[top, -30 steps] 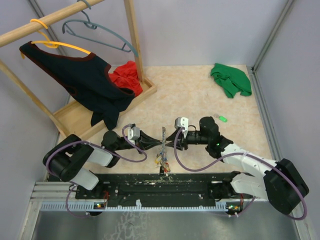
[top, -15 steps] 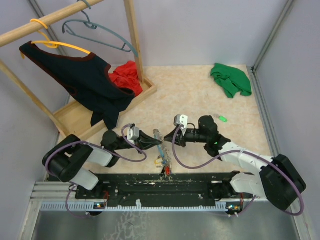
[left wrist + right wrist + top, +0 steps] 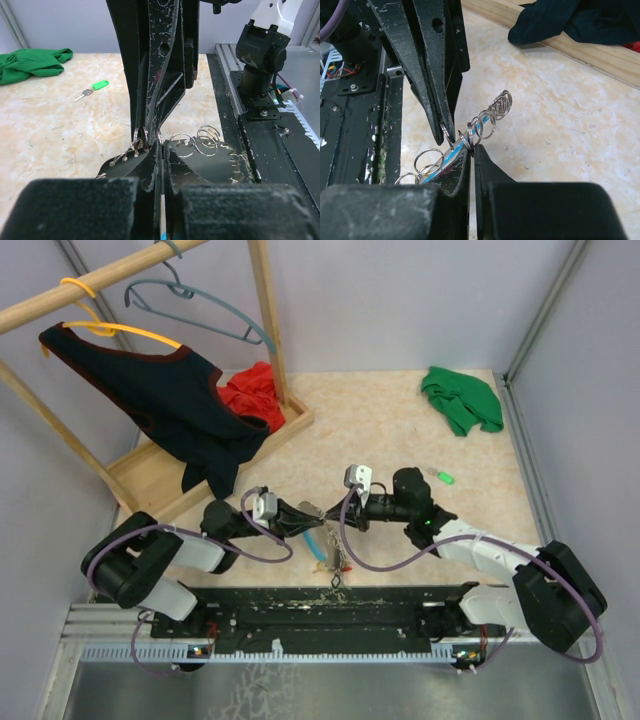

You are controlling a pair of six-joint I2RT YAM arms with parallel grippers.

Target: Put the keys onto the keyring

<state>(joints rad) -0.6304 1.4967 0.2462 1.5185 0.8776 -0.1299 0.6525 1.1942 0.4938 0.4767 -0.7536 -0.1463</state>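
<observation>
Keyring (image 3: 500,105), partly hidden, seemingly pinched by closed left gripper (image 3: 161,150) and closed right gripper (image 3: 472,150).

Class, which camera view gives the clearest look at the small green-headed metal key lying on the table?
The left wrist view: there the green-headed metal key shows its plastic head and silvery blade distinctly. The top external view shows the key only as a tiny green speck. The right wrist view does not show it.

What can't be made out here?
- red key: only a red speck in top view; key tags too small in top view.
- keyring at the grip: covered by left fingers in left wrist view, right fingers in right wrist view.
- green key teeth: too small, every view.
</observation>
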